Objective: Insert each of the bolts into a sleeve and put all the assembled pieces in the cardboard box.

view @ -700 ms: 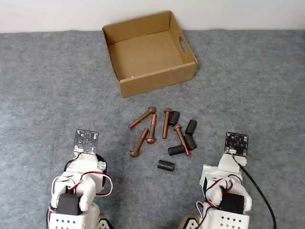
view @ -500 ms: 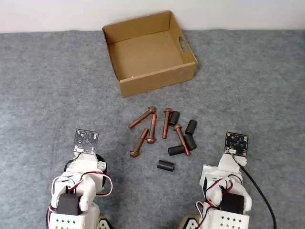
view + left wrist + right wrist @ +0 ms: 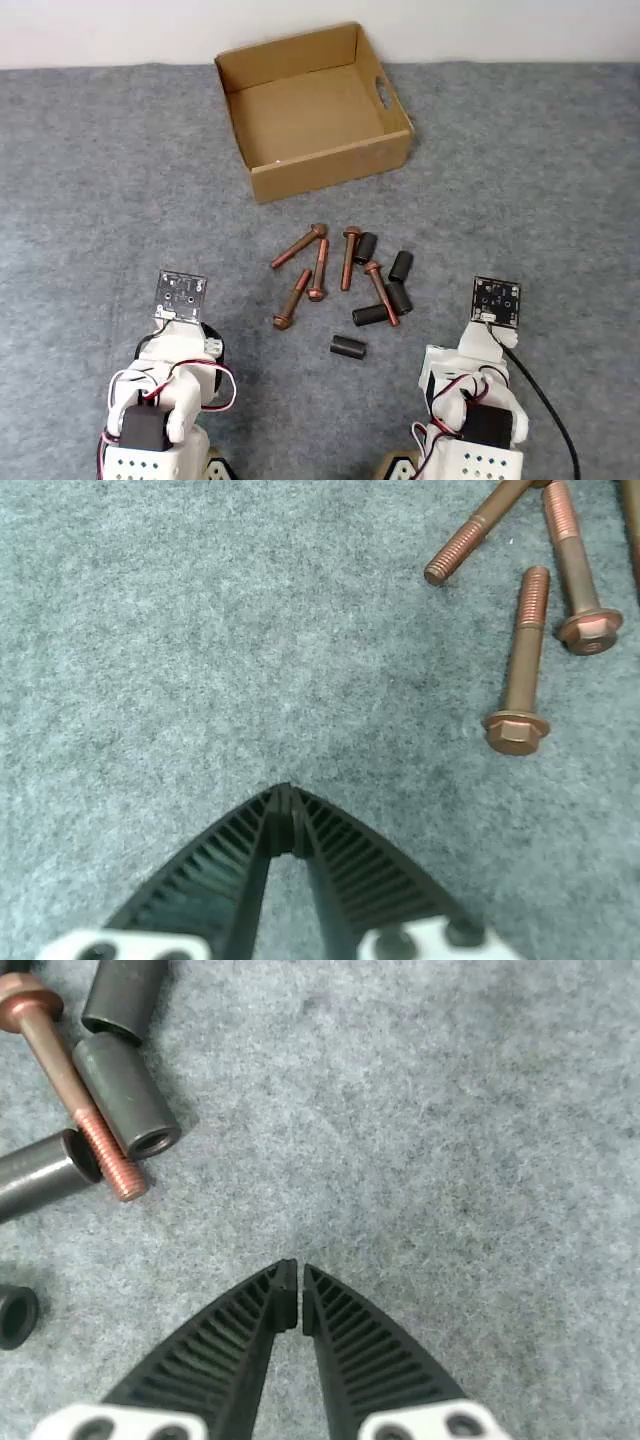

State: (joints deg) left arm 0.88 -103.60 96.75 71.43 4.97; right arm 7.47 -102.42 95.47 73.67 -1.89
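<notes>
Overhead, the cardboard box [image 3: 330,165] sits at twelve o'clock on the grey felt [image 3: 100,180], open side up, with bare cardboard inside. Toward six o'clock from it, near the middle of the felt, five copper bolts [image 3: 298,246] and five black sleeves [image 3: 401,266] lie loose in one cluster. The bolts are mostly on its nine o'clock side and the sleeves on its three o'clock side. Every bolt lies outside the sleeves. A lone sleeve [image 3: 348,348] lies at the cluster's six o'clock edge. The left arm [image 3: 165,400] stands at seven o'clock and the right arm [image 3: 475,410] at five o'clock, both apart from the parts.

From the left wrist, the left gripper [image 3: 291,792] hangs over bare felt with its ribbed fingers pressed together at the tips, holding nothing. Three bolts lie ahead and off to one side, and the nearest bolt [image 3: 520,670] turns its hex head toward the camera.

From the right wrist, the right gripper [image 3: 299,1272] has its fingers drawn together with only a hairline slit between the tips, and it grips nothing. Ahead of it, a crossing bolt [image 3: 70,1090] lies alongside one sleeve, and its threads touch the end of another.
</notes>
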